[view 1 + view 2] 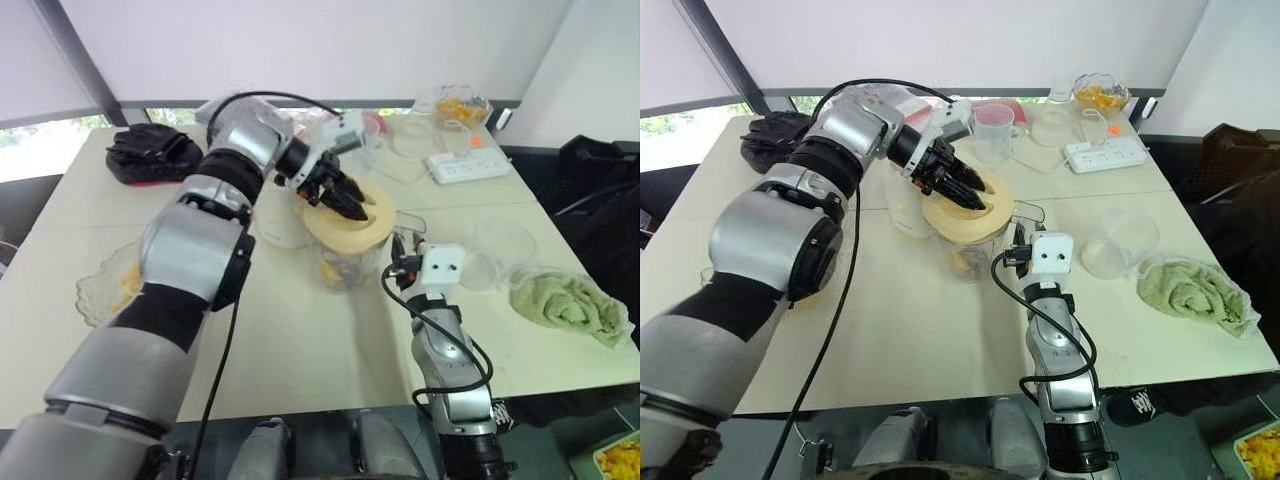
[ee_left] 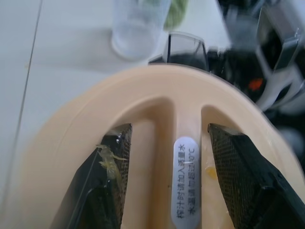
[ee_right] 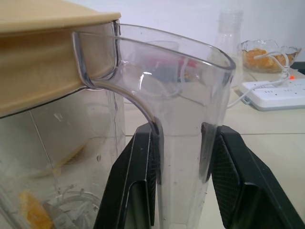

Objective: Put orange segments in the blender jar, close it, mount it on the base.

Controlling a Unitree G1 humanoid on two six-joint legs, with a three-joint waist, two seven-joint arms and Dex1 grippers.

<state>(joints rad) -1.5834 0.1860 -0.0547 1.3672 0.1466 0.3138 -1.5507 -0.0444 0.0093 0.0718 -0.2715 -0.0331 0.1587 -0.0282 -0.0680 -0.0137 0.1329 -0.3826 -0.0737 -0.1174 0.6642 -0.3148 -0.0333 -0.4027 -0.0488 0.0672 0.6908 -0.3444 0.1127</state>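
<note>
Blender jar (image 1: 338, 268) is seen in the head views at the middle of the table (image 1: 300, 350), its beige lid (image 1: 352, 228) under the open left gripper (image 1: 338, 196), the right gripper (image 1: 403, 248) set at its side. In the left wrist view, the black fingers (image 2: 107, 191) are open on either side of the lid's central ridge (image 2: 187, 143). In the right wrist view, the handle (image 3: 181, 133) is clamped between the right fingers (image 3: 238, 191), and orange pieces (image 3: 31, 210) lie inside. If the lid is pressed down askew, it could be jammed, or the handle twisted out of the right grip and the jar tipped.
</note>
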